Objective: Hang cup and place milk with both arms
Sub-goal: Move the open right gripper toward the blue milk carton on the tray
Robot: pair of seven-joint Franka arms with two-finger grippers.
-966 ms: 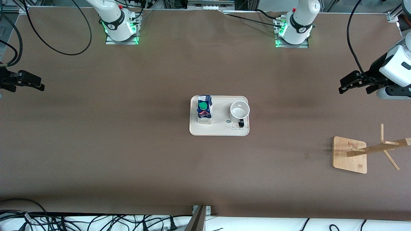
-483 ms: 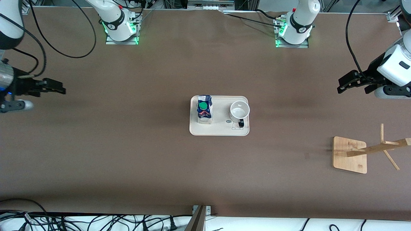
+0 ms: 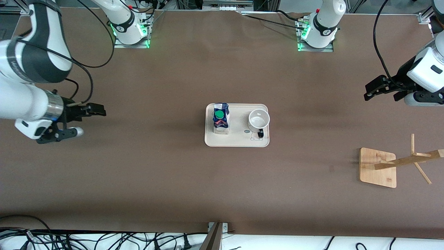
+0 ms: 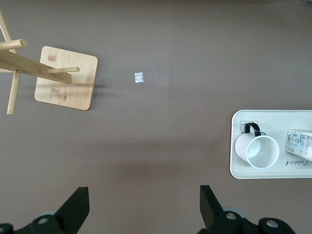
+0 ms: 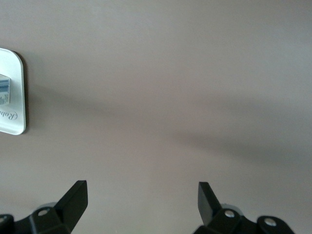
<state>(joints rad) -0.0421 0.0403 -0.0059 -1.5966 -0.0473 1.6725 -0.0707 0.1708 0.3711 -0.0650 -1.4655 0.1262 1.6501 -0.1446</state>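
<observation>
**Cup and milk wait on the tray while my two hands hang apart over bare table**

The cup (image 3: 259,120) stands upright on a pale tray (image 3: 237,141) at the middle of the table (image 3: 173,180), its black handle turned toward the front camera. The milk (image 3: 221,118) stands on the same tray, toward my right arm's end, well apart from the cup. I judge they are set this way so each of my arms can reach its own item without crossing the other.

Going near to far: closest to the front camera is the wooden rack (image 3: 399,163), its flat base on the table toward my left arm's end, where I take it the cup should hang. Next comes the tray. Farther up, my right hand (image 3: 95,110) hangs over bare table toward the right arm's end, fingers wide, holding nothing. My left hand (image 3: 373,89) hangs over the table's edge region at the left arm's end, also wide and empty. Neither touches anything; nothing of the task is done yet, in my judgement.

My left wrist view shows both the rack (image 4: 48,78) and the cup (image 4: 257,150), with the handle's loop plain, and a small pale scrap (image 4: 139,77) on the table between them, barely visible from the front. My right wrist view shows only a tray corner (image 5: 12,92) and a sliver of the milk (image 5: 4,91); no cup, no rack.
</observation>
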